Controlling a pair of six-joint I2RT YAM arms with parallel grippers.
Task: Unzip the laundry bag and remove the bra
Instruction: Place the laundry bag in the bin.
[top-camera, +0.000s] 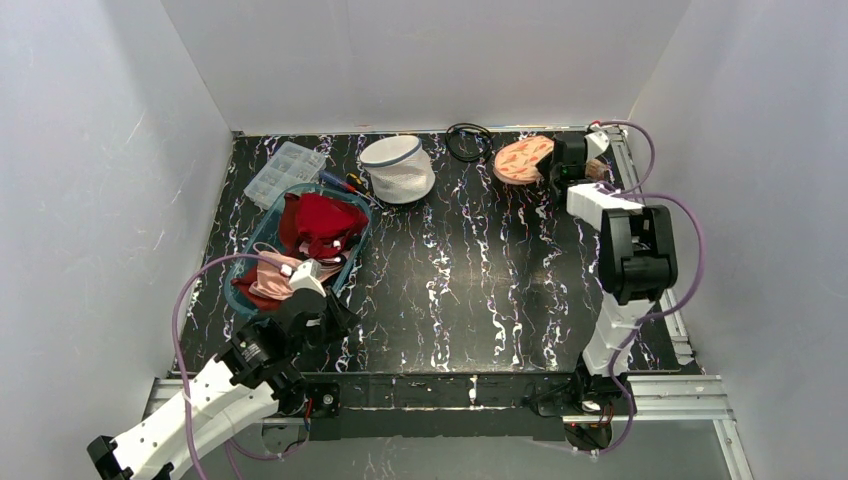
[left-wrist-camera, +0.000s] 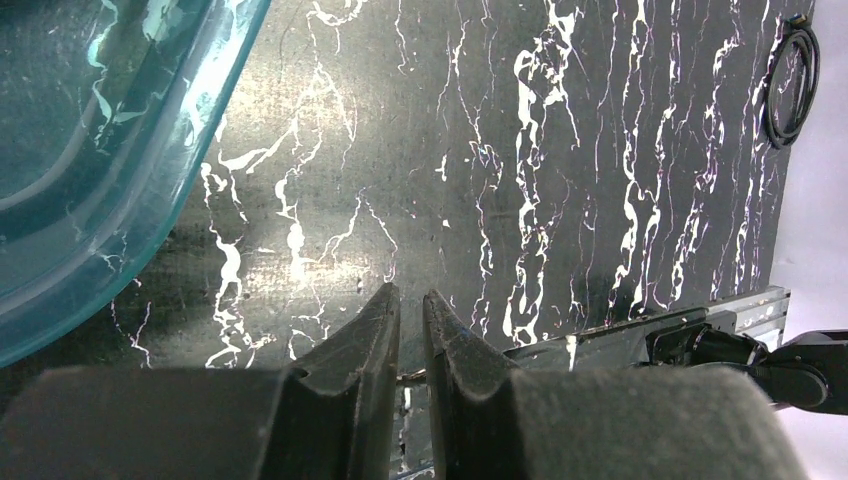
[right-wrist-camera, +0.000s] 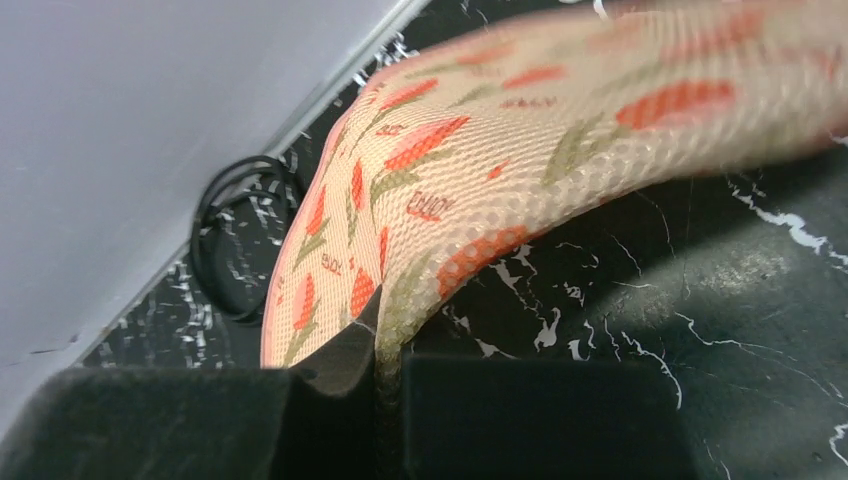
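A white mesh drum with a blue-grey rim stands at the back middle of the table; neither gripper touches it. The peach laundry bag with an orange floral print is lifted at the back right, clear of the drum. My right gripper (top-camera: 555, 160) is shut on its edge, and the right wrist view shows the bag's fabric (right-wrist-camera: 560, 130) pinched between the right gripper's (right-wrist-camera: 378, 320) fingers. My left gripper (left-wrist-camera: 411, 293) hovers over bare table just right of a teal bin, jaws a narrow slit apart with nothing between them. From above, that left gripper (top-camera: 338, 312) is at the front left.
A teal plastic bin (top-camera: 262, 232) with red and pink clothes sits at the left, its wall (left-wrist-camera: 120, 200) close beside the left fingers. A clear compartment box (top-camera: 284, 172) and a few tools (top-camera: 345, 182) lie behind it. A black cable loop (top-camera: 468, 138) lies by the back wall.
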